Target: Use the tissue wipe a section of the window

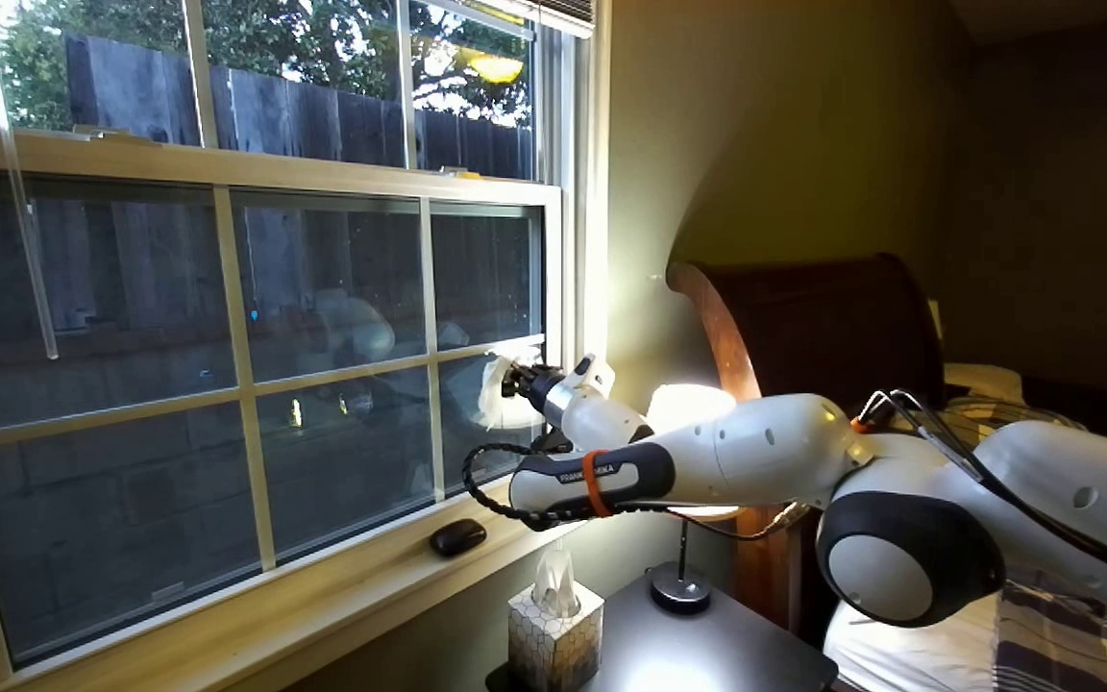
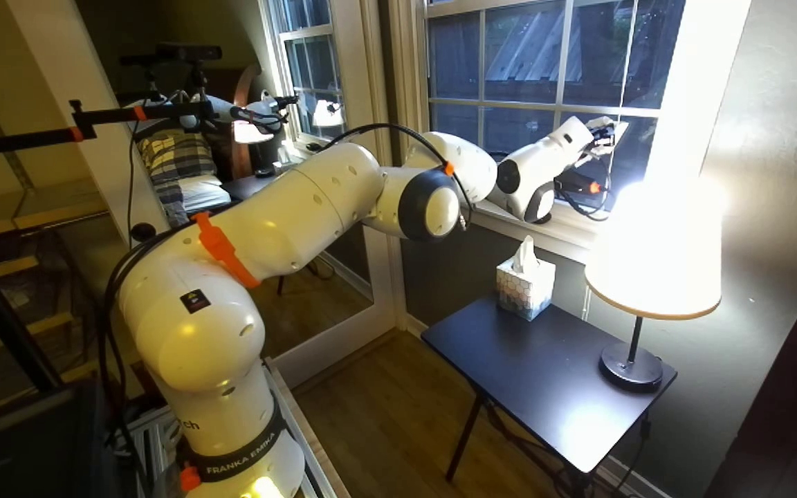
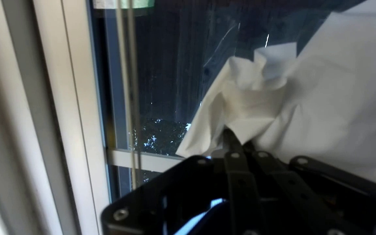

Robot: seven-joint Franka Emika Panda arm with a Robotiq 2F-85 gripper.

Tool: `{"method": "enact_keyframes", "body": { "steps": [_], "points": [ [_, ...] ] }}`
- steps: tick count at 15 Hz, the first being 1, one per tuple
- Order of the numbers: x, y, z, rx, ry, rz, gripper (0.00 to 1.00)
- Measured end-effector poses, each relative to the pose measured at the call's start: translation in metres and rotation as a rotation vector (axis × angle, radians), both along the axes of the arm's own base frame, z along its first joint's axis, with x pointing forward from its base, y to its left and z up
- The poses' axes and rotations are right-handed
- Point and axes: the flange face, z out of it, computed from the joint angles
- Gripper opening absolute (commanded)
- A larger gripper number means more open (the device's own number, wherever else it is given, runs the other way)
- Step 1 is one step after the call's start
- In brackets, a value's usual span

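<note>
White crumpled paper tissue [image 3: 341, 107] pinched in black two-fingered gripper [image 3: 242, 147], near side edge of white-framed sash window [image 1: 234, 288]. Pickup done; contact unclear, wiping probably unfinished.

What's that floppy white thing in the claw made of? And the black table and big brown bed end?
The tissue in the claw looks like thin, matte paper: it's creased and folded. The table top looks smooth and satiny, with a bright patch of light; painted wood or plastic, I can't tell. The headboard seems varnished wood: reddish brown, with a sheen along its curved edge.
</note>
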Motion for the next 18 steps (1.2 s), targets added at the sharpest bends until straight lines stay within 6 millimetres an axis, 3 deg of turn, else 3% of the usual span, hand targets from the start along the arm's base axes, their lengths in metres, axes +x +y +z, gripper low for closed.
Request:
{"method": "enact_keyframes", "body": {
  "steps": [11, 18],
  "points": [
    [0.000, 0.002, -0.002, 0.070, -0.012, 0.016, 0.00],
    [0.000, 0.019, -0.002, 0.158, -0.014, 0.077, 0.00]
  ]
}}
